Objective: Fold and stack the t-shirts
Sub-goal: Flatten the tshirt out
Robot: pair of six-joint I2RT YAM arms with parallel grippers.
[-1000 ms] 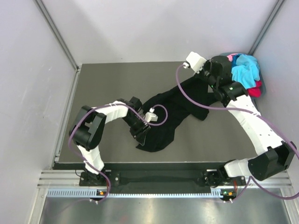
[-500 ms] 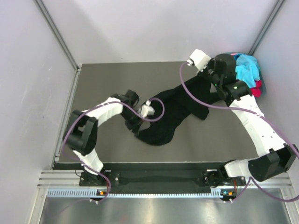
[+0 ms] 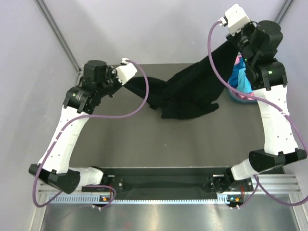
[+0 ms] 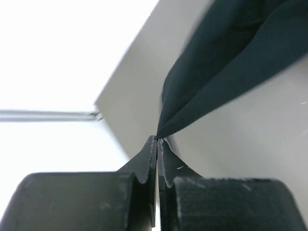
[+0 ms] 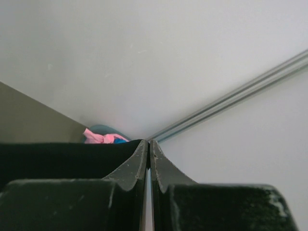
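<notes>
A black t-shirt point(image 3: 185, 94) hangs stretched between both grippers above the dark table point(image 3: 144, 144), its middle sagging onto the surface. My left gripper point(image 3: 129, 83) is raised at the left and shut on one corner of the black t-shirt point(image 4: 211, 82). My right gripper point(image 3: 237, 42) is raised high at the back right and shut on the other end of the shirt point(image 5: 57, 161). A pile of blue, pink and red t-shirts point(image 3: 239, 79) lies in the back right corner, partly behind the right arm, and shows in the right wrist view point(image 5: 103, 137).
Grey enclosure walls stand on three sides, with metal corner posts point(image 3: 60, 36) at the back left and back right point(image 5: 231, 101). A metal rail point(image 3: 159, 185) with the arm bases runs along the near edge.
Both grippers have risen and spread apart, lifting the black t-shirt off the table and stretching it. The left arm swung to the back left, the right arm went up toward the back right corner.
</notes>
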